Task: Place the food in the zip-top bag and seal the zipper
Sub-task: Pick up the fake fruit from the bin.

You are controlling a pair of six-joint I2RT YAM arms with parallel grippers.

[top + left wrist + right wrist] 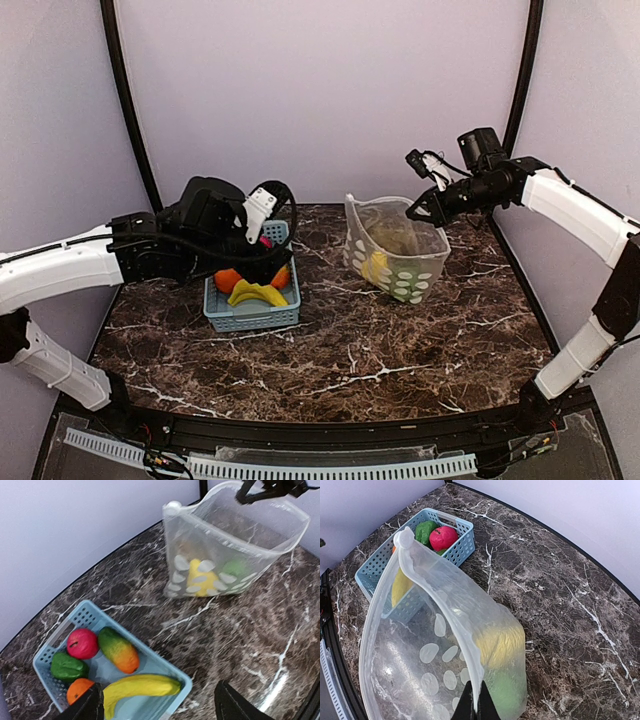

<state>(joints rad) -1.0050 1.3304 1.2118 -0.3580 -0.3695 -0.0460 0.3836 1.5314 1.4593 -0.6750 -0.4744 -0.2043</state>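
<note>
Hovering my left gripper (160, 707) over the basket (50, 647), I see its jaws stand wide apart with nothing between them. The banana (140, 686) lies just beneath, its long axis running from finger to finger, so I judge the wrist needs a turn to pinch across it. My right gripper (476, 702) is clamped on the rim of the bag (420, 670), holding its mouth spread, well off to the right.
</note>
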